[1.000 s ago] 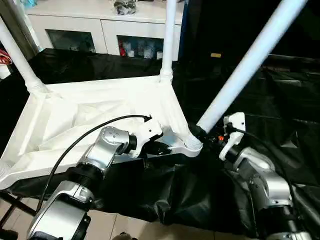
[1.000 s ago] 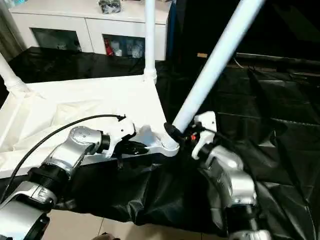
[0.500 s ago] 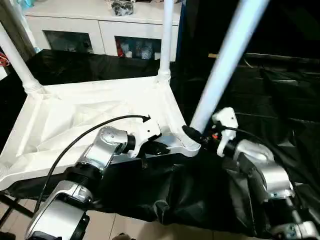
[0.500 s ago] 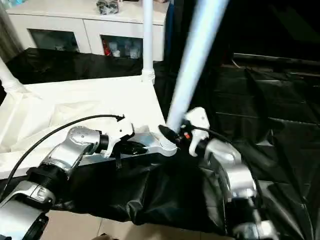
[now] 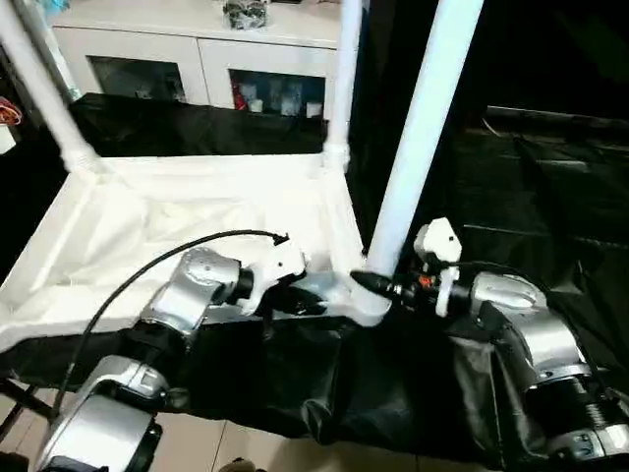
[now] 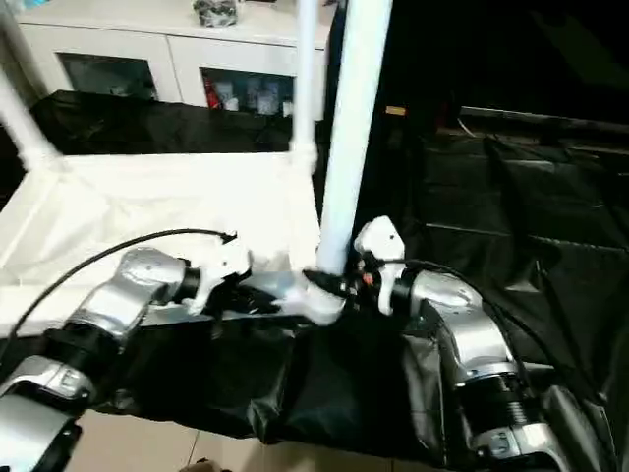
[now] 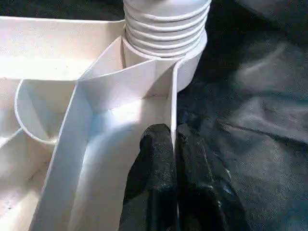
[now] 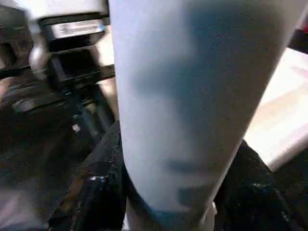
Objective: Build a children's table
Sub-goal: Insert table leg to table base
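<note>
A: Where's the table top (image 5: pixel 177 221)?
B: Upside down on the black sheet (image 5: pixel 550 197). The left gripper (image 7: pixel 174 137) pinches its edge wall by the corner socket (image 7: pixel 166 36).
A: And the right gripper (image 5: pixel 378 285)?
B: Clamped around the leg (image 5: pixel 418 128) just above that socket.

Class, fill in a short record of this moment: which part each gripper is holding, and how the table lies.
table top: upside down, ribbed underside up
left gripper: shut on table top's edge rib
right gripper: clamped round base of near leg, at corner socket
other legs: two stand in far sockets
surface: black sheet
</note>
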